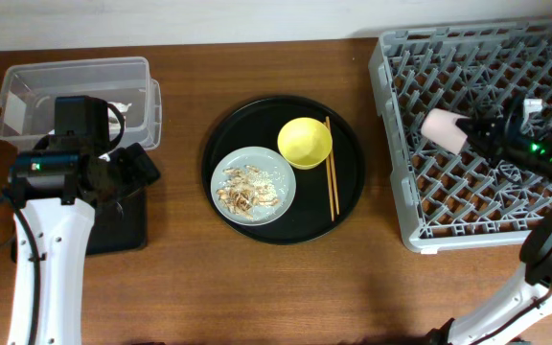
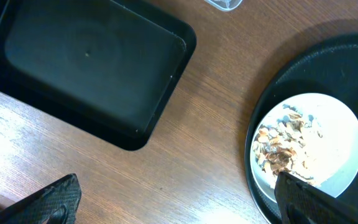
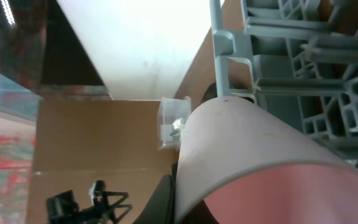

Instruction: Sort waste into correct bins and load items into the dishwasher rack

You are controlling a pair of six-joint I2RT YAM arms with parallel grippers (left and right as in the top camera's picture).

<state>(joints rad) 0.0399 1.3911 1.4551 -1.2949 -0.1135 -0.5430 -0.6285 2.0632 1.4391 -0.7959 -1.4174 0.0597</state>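
We see a grey rack (image 1: 477, 134) with an open lattice pattern; the cup (image 1: 444, 127) is pale pink; the bowl (image 1: 305, 142) is bright yellow; the plate (image 1: 253, 155) is pale grey-green, flecked with beige-brown scraps (image 1: 247, 192); the chopsticks (image 1: 332, 177) are light wood; the round tray (image 1: 353, 182) and the shallow tray (image 2: 92, 68) are plain black; the box (image 1: 27, 86) is clear; the table (image 1: 257, 287) is brown with wood grain.
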